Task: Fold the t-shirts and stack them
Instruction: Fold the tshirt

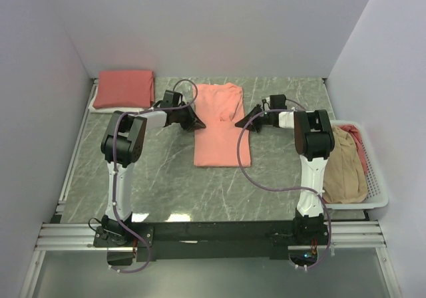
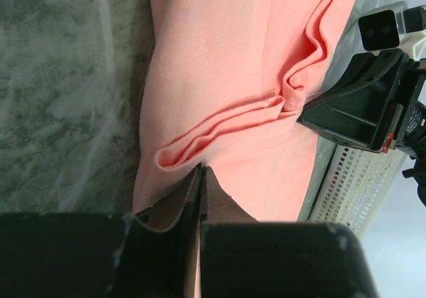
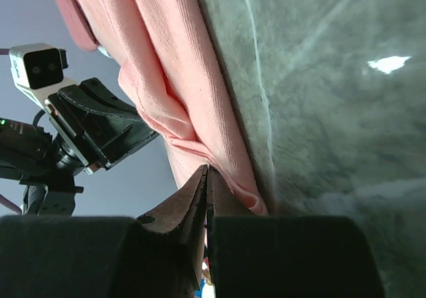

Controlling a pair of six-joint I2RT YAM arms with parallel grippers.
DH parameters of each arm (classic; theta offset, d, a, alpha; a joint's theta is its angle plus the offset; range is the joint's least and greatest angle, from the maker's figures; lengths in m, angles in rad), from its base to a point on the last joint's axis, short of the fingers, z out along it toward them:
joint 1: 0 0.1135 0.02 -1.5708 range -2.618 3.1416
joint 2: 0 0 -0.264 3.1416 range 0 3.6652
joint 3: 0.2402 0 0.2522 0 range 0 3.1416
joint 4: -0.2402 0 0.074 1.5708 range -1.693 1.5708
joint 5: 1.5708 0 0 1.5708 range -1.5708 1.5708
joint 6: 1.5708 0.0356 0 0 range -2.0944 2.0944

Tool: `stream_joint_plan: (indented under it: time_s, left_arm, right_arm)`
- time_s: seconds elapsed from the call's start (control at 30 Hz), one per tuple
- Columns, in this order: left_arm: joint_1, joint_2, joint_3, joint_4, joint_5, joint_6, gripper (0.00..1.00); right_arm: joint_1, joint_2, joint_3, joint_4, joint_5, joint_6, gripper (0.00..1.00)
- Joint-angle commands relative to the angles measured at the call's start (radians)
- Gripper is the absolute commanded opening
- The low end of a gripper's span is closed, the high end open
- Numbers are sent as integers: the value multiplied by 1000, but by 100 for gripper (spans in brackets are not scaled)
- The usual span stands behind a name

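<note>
A salmon t-shirt [image 1: 221, 122], folded into a long strip, lies at frame centre on the worktop [image 1: 166, 178]. The left claw [image 1: 201, 124] and right claw [image 1: 239, 126] each pinch a side edge, closed on cloth. The next move likely calls for opening both to let go of the cloth.

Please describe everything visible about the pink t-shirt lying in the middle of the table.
The pink t-shirt is salmon, soft cotton by look, folded into a long narrow shape lying on the grey marbled table. Its middle is wrinkled into ridges. The left fingers pinch its left edge and the right fingers its right edge.
</note>
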Motion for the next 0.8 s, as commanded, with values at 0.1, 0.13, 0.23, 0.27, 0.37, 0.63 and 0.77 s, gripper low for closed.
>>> stream_joint_plan:
  time_s: [0.1,0.13,0.23,0.27,0.37,0.63,0.77]
  left_arm:
    - [24,4,2,-54,-37,27,6]
    - [25,2,9,-61,-35,32,6]
    - [33,-19,32,-75,-18,44,6]
    - [35,-36,41,-81,-12,47,7]
    - [39,-74,82,-106,-3,66,14]
    - [41,-290,-12,-147,-76,61,30]
    - [25,-494,-279,-43,-132,29,41]
  right_arm:
    - [-34,-9,27,-5,5,-16,8]
    - [-40,-23,36,-12,18,-21,8]
    - [-68,-80,37,-62,72,-48,8]
    - [-79,-95,34,-84,86,-54,9]
    - [-83,-153,32,-127,118,-87,9]
    - [-67,-406,-167,-167,235,-150,10]
    - [-31,-563,-394,-71,250,-137,10]
